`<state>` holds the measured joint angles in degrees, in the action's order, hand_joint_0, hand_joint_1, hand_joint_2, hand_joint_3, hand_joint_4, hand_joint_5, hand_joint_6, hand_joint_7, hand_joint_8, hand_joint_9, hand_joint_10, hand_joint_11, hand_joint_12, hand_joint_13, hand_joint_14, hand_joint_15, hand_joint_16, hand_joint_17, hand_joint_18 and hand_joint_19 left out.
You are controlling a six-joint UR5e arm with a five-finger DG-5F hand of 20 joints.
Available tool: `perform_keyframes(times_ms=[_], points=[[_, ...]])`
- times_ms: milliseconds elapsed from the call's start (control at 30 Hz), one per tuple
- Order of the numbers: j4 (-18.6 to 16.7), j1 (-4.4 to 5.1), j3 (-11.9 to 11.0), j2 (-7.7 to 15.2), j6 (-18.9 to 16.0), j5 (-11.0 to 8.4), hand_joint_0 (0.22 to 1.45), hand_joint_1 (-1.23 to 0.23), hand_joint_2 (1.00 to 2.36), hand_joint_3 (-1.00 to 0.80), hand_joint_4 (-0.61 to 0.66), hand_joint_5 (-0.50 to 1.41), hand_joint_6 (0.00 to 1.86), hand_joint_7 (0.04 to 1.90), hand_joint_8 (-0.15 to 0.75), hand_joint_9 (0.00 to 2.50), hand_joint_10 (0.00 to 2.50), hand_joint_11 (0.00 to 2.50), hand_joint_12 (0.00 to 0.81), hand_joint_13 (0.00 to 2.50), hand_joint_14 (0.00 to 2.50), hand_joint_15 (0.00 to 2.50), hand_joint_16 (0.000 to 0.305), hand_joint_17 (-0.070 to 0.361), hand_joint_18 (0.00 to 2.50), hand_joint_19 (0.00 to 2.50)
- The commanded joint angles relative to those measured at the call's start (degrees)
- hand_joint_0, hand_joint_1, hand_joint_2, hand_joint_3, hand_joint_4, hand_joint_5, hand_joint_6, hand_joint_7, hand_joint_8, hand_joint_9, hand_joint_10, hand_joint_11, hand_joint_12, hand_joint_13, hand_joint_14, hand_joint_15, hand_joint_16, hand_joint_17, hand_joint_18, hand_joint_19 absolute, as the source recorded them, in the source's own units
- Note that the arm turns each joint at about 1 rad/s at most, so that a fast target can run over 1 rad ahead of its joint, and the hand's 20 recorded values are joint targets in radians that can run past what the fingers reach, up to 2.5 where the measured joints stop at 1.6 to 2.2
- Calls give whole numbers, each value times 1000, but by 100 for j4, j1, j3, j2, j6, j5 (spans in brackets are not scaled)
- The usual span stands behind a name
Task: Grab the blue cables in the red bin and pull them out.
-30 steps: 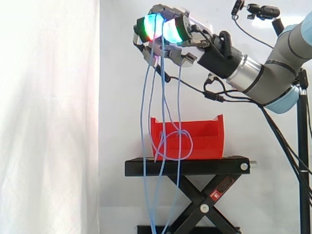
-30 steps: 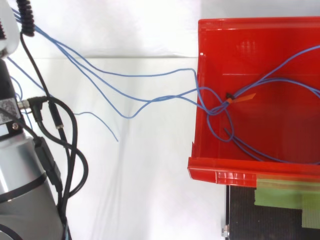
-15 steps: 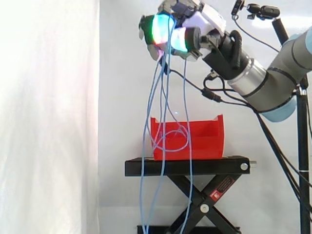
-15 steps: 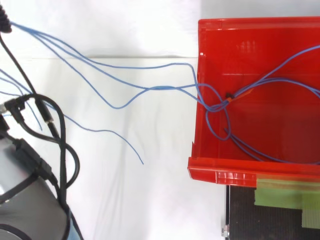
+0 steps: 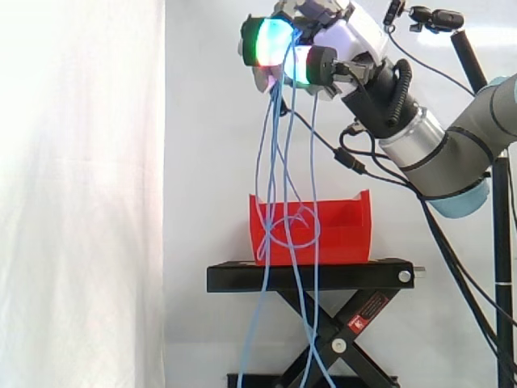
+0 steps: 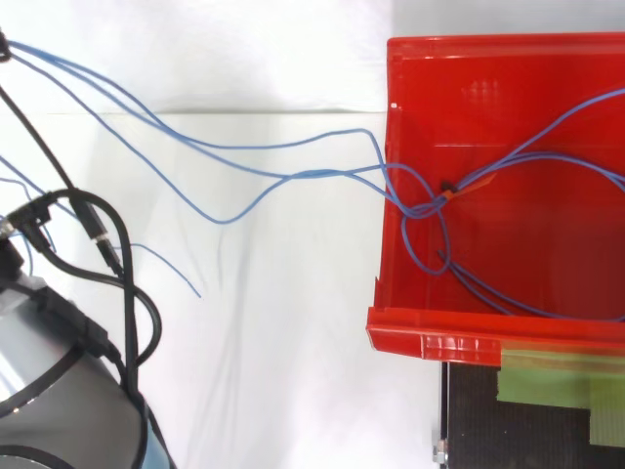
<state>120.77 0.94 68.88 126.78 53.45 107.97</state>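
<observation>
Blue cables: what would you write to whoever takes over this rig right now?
Hand: shut on the blue cables, high above the red bin.
Cables: they hang from the hand in front of the bin's wall, with loose ends dangling below the black stand. A tangle and several strands lie inside the bin.
Done: cables grabbed and lifted.
Left: pull until the tangle and the remaining strands clear the bin.
</observation>
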Motion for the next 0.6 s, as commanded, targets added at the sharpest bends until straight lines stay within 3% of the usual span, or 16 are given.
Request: perform_keyframes(times_ms=[0, 33, 133, 367, 567], points=[[544, 37, -7, -4, -472, -391, 949, -973, 1004, -888, -63, 591, 1326, 448, 262, 890, 23, 930, 318, 1058, 1328, 1363, 44, 100, 961, 1245], [755, 46, 2, 5, -560, -505, 948, -974, 1005, -887, -63, 591, 1326, 449, 262, 890, 23, 928, 310, 1051, 1400, 1326, 44, 100, 972, 1243], [905, 64, 2, -4, -709, -611, 950, -974, 1004, -884, -60, 591, 1325, 449, 265, 902, 23, 928, 310, 1041, 1551, 1292, 43, 97, 990, 1241], [1661, 108, 2, -4, -1298, -909, 953, -974, 1004, -880, -53, 590, 1328, 447, 261, 994, 22, 1138, 310, 997, 1824, 1256, 42, 95, 1035, 1258], [1959, 143, 2, 5, -1518, -1059, 954, -973, 1005, -886, -63, 587, 1332, 452, 230, 1190, 70, 1650, 315, 977, 1957, 1224, 42, 95, 1044, 1252]])
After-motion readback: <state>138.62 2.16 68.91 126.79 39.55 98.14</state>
